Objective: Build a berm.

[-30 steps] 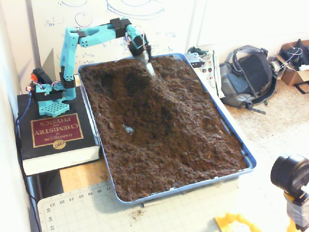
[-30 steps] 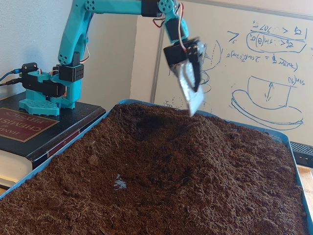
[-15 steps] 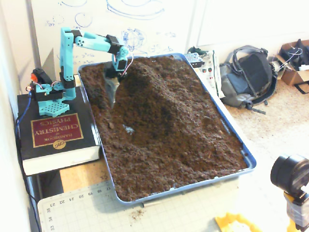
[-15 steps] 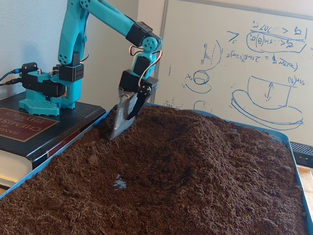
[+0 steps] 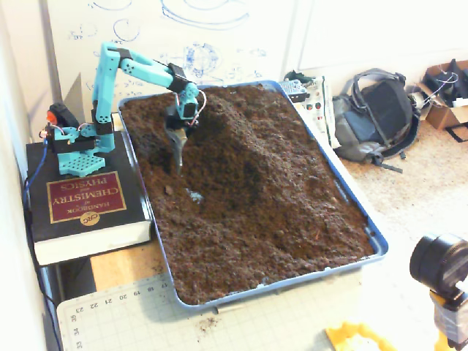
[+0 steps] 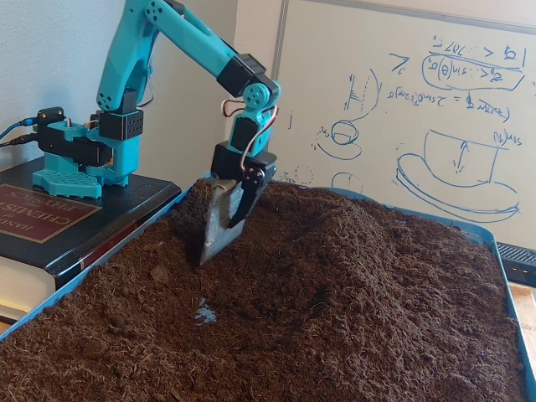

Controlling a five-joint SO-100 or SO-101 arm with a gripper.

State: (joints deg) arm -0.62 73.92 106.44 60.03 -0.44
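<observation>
Moved since half a second ago: gripper (image 5: 178, 162) (image 6: 208, 251) now a little farther from the tray's (image 5: 374, 235) (image 6: 50, 297) far left corner, down the soil toward the camera, arm (image 5: 139, 66) (image 6: 180, 33) stretched out more. Tipped with a grey metal blade (image 5: 178, 150) (image 6: 219, 222), point touching the soil; cannot tell how far open, nothing seen held apart from that blade. Just right of the blade in both fixed views, the berm (image 5: 245, 135) (image 6: 360, 243): raised ridge running from the tray's far end toward its middle. Small pale-blue patch of bare tray bottom in the dug hollow nearer the camera. Base on a thick book (image 5: 84, 205) (image 6: 42, 222) left of the tray. Whiteboard (image 6: 435, 109) behind, backpack (image 5: 376, 121) on the floor to the right, well apart.
</observation>
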